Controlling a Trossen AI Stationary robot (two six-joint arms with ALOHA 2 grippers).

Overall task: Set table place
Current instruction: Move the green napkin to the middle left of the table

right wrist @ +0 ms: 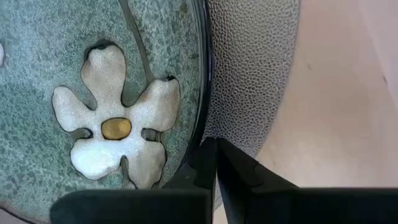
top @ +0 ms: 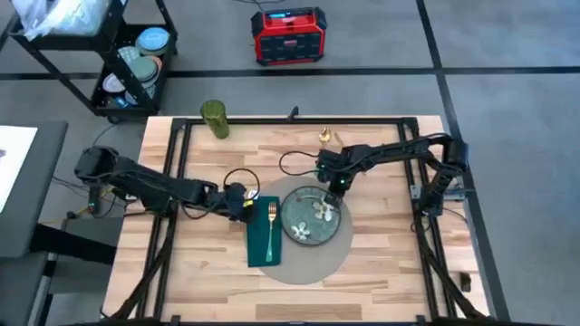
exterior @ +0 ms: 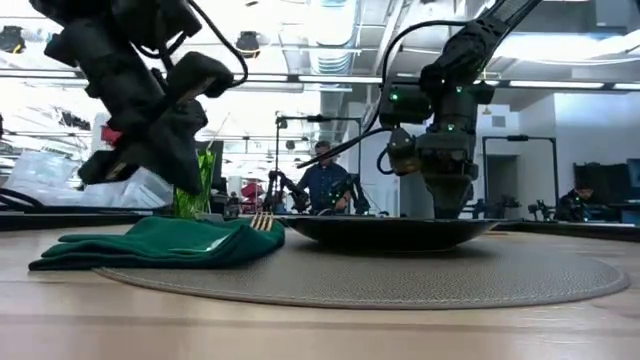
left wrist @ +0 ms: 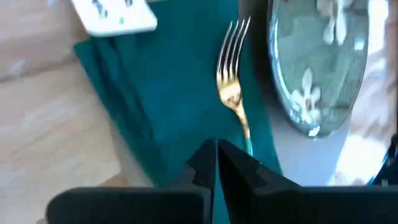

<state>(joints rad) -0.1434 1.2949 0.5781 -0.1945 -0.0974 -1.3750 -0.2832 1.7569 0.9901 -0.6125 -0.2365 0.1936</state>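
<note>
Round grey-beige pebbled placemat (top: 308, 258): carries green floral plate (top: 304, 223), gold fork (top: 271, 226) on green napkin (top: 260, 243). Left gripper (left wrist: 216, 163) and right gripper (right wrist: 215, 163) pinched together, empty, apparently released.

The table (top: 381, 281) is striped pale wood, the placemat (right wrist: 249, 74) pebbled and matt, the plate (right wrist: 56, 56) speckled glossy glaze, the fork (left wrist: 231, 93) shiny gold metal on soft green cloth (left wrist: 168, 106).

On the worktop (top: 381, 272) lies the placemat (top: 313, 267); the plate (top: 304, 222) sits on it, with the napkin (top: 258, 240) left, carrying the fork (top: 271, 226).
</note>
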